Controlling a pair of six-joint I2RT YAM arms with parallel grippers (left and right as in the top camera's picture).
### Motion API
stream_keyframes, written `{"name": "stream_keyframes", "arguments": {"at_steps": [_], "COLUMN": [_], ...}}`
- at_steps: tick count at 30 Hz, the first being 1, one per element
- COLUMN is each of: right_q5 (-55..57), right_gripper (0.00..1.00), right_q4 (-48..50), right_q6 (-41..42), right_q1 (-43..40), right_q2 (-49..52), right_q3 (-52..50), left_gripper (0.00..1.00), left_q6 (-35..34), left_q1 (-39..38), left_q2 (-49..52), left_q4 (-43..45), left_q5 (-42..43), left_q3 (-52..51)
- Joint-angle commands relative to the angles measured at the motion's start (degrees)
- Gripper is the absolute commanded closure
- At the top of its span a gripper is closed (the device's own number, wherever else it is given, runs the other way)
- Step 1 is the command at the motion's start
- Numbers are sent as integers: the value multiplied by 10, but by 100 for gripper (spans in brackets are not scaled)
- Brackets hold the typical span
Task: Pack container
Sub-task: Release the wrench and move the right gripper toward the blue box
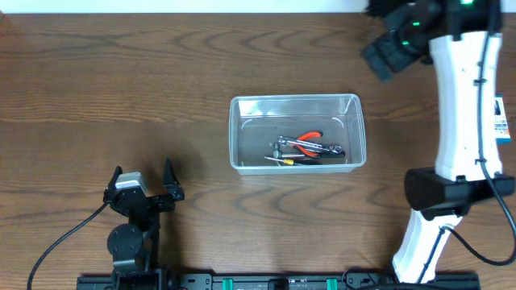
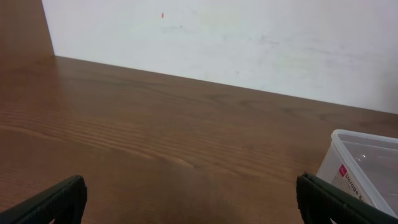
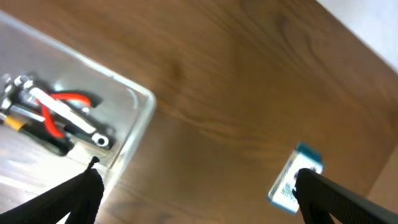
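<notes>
The clear plastic container (image 1: 295,99) stands at the middle of the wooden table. Inside it lie red-handled pliers (image 1: 308,142), a metal wrench and a small screwdriver with a yellow-and-black handle. My left gripper (image 1: 143,181) is open and empty near the front left, well apart from the container, whose corner shows in the left wrist view (image 2: 364,168). My right gripper (image 1: 393,47) is open and empty, raised at the back right beyond the container. The right wrist view shows the container's corner (image 3: 134,127) and the pliers (image 3: 59,109) beyond the left finger.
A small blue-and-white box (image 1: 501,119) lies at the table's right edge, partly behind my right arm; it also shows in the right wrist view (image 3: 293,179). A white wall (image 2: 217,37) runs along the table's far edge.
</notes>
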Motion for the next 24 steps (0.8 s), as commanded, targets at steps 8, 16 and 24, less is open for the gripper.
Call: {"name": "stream_keyframes", "arguments": {"at_steps": [8, 16, 24], "right_q5": [6, 3, 4], "right_gripper": [1, 1, 1], "right_q4": [0, 8, 82], "right_q6": [1, 61, -57], "right_q1": [-203, -327, -386], "right_q2": [-14, -11, -4], "right_q3": [-5, -25, -98], "left_gripper": [2, 2, 2], "left_q6": [3, 3, 3], "left_q1": [3, 3, 3], "left_q2": [-3, -3, -3], "left_q4": [-24, -24, -24], "left_q5": [-9, -9, -9], "left_q3": [-9, -9, -9]}}
